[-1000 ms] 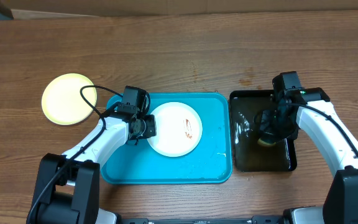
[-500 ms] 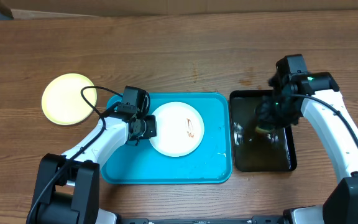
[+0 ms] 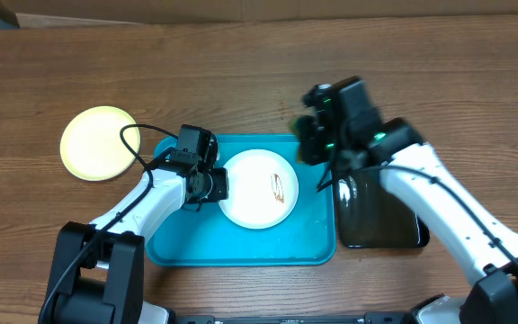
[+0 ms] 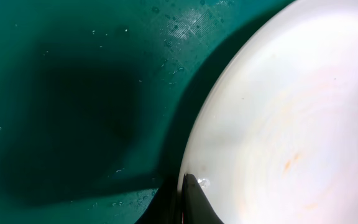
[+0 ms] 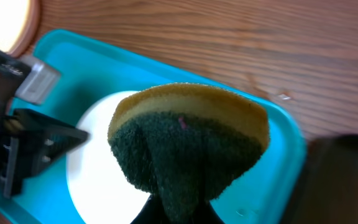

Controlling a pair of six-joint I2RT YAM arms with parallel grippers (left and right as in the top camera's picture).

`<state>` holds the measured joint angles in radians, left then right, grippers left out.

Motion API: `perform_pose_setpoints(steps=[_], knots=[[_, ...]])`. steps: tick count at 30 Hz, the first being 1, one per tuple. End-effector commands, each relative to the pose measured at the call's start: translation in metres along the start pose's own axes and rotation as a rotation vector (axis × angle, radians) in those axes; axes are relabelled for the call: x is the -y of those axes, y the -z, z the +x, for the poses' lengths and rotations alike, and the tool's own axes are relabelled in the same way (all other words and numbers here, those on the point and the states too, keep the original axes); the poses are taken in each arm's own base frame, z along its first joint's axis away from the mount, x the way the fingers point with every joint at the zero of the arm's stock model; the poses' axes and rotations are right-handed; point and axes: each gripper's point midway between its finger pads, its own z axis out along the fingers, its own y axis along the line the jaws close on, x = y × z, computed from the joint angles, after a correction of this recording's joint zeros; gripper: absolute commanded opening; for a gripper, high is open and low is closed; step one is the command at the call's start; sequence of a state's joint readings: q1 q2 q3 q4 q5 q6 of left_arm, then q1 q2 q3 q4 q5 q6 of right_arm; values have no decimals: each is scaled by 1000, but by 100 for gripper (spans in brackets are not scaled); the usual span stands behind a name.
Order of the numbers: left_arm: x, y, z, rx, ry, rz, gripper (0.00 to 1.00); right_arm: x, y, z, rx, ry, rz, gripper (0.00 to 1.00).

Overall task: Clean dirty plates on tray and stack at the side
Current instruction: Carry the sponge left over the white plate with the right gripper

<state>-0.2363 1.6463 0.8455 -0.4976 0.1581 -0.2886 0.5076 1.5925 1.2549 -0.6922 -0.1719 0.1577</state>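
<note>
Tray (image 3: 241, 245) turquoise. Plate (image 3: 250, 205) white, brown-smeared. Second plate (image 3: 99, 143) pale yellow, pale centre. Sponge (image 5: 191, 137) yellow over dark green. Side tray (image 3: 367, 220) glossy black.

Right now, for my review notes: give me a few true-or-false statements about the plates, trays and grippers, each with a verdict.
1. The left gripper pinches the rim of the white plate. True.
2. The pale yellow plate lies in the turquoise tray. False: it lies on the wooden table, left of the tray.
3. The right gripper holds a sponge. True.
4. The white plate is spotless. False: it carries a brown smear.
5. The black tray sits to the right of the turquoise tray. True.
</note>
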Motion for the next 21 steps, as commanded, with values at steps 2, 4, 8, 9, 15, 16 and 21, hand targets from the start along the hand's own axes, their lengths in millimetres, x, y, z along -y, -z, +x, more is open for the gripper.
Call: perform_pose_setpoints(steps=[2,4,8,9,15,16,21], knots=[[1,-5,7,-27,-33,6,4,-13,-25,3,6,-18,105,4],[1,-5,7,-27,-33,6,4,-18,-42,15,-29,15,137,4],[1,-5,7,-26,-33,6,4,-27,-71,40,-113,56,152,4],[1,-5,7,-26,-33,6,4,-28,-76,46,-132,65,155,4],[1,-5,7,-27,-33,6,4,-24,-84,57,-171,75,180,4],[1,-5,7,-27,-33,6,4,-23,-84,59,-178,75,182,4],[1,-5,7,-27,-33,6,4,-19,-82,71,-231,74,200,4]])
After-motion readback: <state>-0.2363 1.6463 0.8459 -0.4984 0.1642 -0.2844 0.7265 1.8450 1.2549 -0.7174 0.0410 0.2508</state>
